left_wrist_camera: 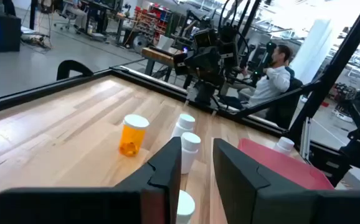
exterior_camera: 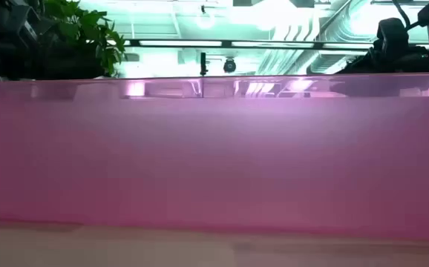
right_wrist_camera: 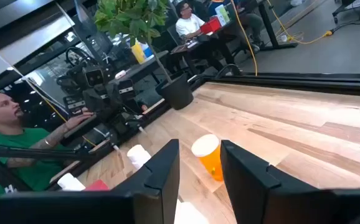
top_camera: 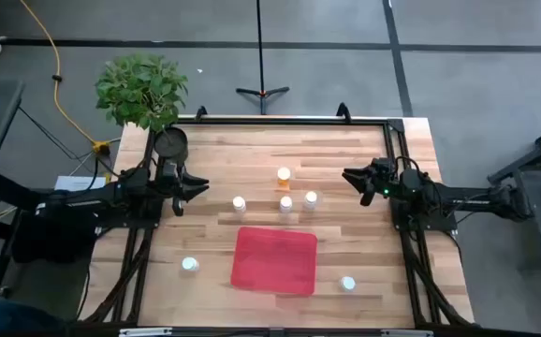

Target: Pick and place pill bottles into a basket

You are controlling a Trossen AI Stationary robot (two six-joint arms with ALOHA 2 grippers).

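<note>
- high view: red basket [top_camera: 273, 260] is placed near the table's [top_camera: 345, 154] front edge, long axis left-right.
- six pill bottles [top_camera: 285, 203] are seen upright, outside it, well apart from edges.
- left gripper [top_camera: 198, 185] and right gripper [top_camera: 349, 175] are held narrowly parted, empty, flanking the middle cluster.

A light wooden table [top_camera: 345, 159] edged by a black frame. Carried on it: a red basket [top_camera: 274, 260] near the front; six pill bottles, one amber [top_camera: 284, 176], five white [top_camera: 239, 203]; a black round pot [top_camera: 170, 142] at a rear corner.
</note>
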